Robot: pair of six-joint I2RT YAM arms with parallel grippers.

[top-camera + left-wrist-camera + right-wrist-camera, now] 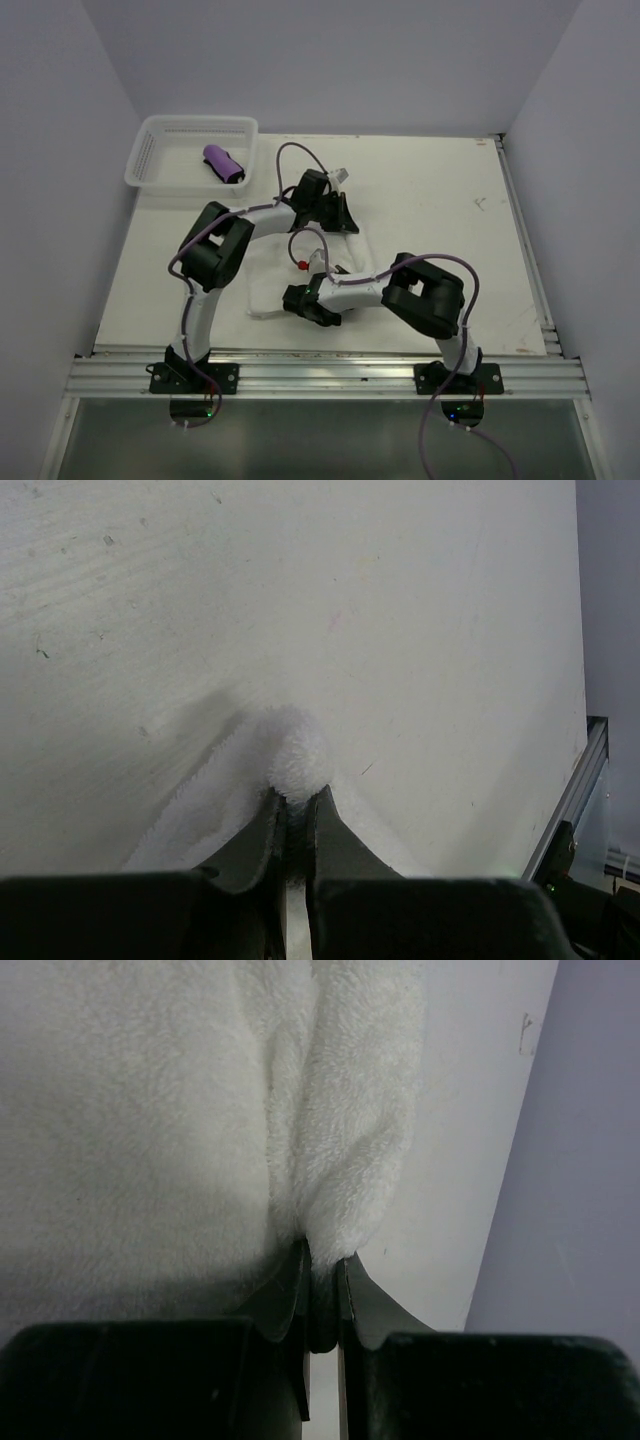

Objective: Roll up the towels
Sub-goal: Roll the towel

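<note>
Left gripper (297, 802) narrow, pinching white towel (292, 748) corner; right gripper (322, 1260) pinching its fold: wrist views only. Top view alone: purple towel (224, 165) in basket (160, 128), 11 o'clock.

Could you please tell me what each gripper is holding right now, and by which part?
Both hold the white towel: the left gripper pinches a bunched corner of it, the right gripper a folded edge.

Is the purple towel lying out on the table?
No, the purple towel lies rolled up inside the white mesh basket at the far left.
</note>
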